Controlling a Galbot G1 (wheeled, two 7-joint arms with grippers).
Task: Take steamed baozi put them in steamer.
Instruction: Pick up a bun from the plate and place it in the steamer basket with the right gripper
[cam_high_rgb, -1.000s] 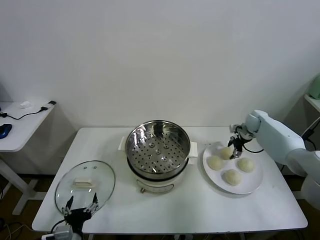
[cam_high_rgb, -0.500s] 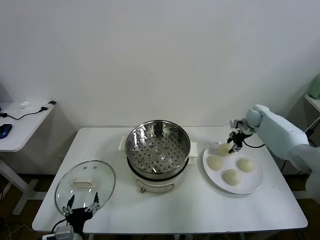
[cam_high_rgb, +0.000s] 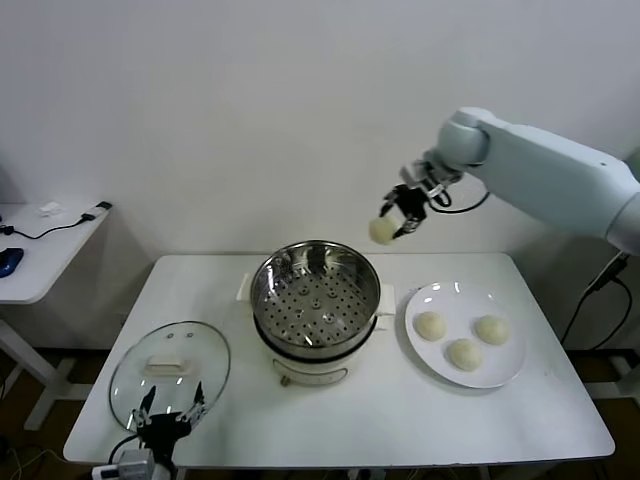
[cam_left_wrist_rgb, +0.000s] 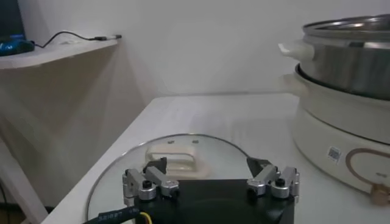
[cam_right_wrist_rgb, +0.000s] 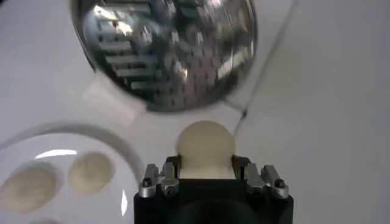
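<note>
Cream-white bun (cam_high_rgb: 381, 231) sits clamped between the jaws of our right gripper (cam_high_rgb: 400, 212), with the steamer (cam_high_rgb: 316, 296) below them. Our left gripper (cam_high_rgb: 168, 418) hangs with jaws open over the glass lid (cam_high_rgb: 168, 368).

One cream-white baozi (cam_high_rgb: 382, 231) aloft behind the open, empty shiny steamer (cam_high_rgb: 316, 299); three baozi (cam_high_rgb: 463, 339) plated beside it.

steamer (cam_high_rgb: 316, 297): mouth uncovered, open from above
glass lid (cam_high_rgb: 170, 372): on table, well left of steamer
plate (cam_high_rgb: 505, 372): just right of steamer, three baozi (cam_high_rgb: 463, 338) on it
</note>
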